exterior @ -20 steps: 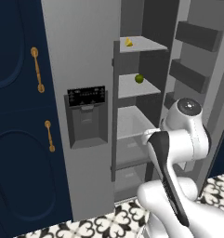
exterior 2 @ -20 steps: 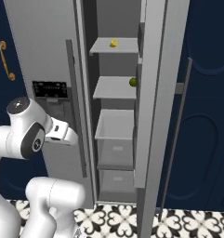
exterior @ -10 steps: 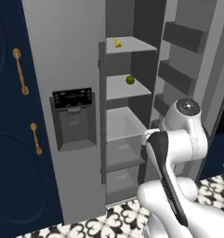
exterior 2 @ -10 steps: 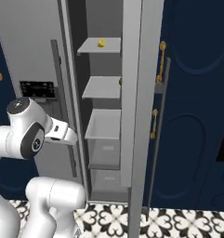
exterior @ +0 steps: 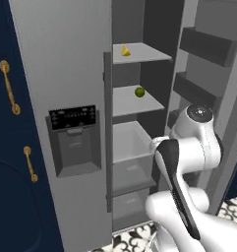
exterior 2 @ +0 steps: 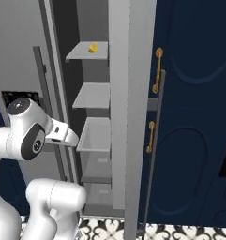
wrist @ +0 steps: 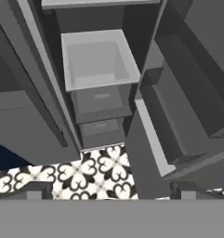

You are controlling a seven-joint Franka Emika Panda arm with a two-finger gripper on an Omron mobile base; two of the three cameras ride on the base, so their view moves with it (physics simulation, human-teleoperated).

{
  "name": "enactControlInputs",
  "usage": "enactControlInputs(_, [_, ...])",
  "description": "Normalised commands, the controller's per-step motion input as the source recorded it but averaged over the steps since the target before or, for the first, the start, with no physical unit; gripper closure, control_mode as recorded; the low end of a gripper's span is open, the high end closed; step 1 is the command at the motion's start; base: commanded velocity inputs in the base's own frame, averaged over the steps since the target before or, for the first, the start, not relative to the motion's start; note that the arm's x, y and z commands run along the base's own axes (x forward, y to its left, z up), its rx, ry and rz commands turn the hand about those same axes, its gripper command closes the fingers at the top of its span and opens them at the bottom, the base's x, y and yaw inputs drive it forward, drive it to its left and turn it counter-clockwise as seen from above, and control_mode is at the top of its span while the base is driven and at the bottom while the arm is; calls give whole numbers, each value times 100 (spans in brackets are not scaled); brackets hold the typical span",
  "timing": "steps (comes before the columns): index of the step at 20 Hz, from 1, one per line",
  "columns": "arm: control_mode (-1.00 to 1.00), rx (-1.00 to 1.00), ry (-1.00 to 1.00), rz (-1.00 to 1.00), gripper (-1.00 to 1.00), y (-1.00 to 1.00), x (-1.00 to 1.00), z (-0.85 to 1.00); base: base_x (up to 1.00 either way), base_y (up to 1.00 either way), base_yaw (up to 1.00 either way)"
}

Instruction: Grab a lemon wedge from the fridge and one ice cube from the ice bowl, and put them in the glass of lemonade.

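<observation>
With right door swung open, fridge (exterior: 66, 74) shows shelves upper centre of left base view. Lemon wedge (exterior: 125, 50) on top shelf, tiny, bright yellow, tip pointing up. Green fruit (exterior: 139, 92) one shelf below. Gripper (wrist: 108, 189) fingers spread wide, empty, bottom of hand view.

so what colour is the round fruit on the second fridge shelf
Green; the round fruit shows best in the left base view.

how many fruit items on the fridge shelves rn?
2. The lemon wedge lies on the top shelf of the fridge; the small green fruit sits on the shelf below. The closed lower drawers could hide more.
</observation>
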Motion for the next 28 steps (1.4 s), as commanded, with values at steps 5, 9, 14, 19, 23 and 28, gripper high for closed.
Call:
enactControlInputs(5, [100, 0, 0, 0, -100, 0, 0, 0, 68, -46, 0])
enactControlInputs(9, [100, 0, 0, 0, -100, 0, 0, 0, 74, -40, 0])
enactControlInputs(14, [100, 0, 0, 0, -100, 0, 0, 0, 97, 0, 6])
enactControlInputs(19, [100, 0, 0, 0, -100, 0, 0, 0, 80, 0, 2])
enactControlInputs(23, [-100, 0, 0, 0, -100, -11, 7, 0, 0, 0, 0])
enactControlInputs(28, [-100, 0, -4, 5, -100, -5, 3, 19, 0, 0, 0])
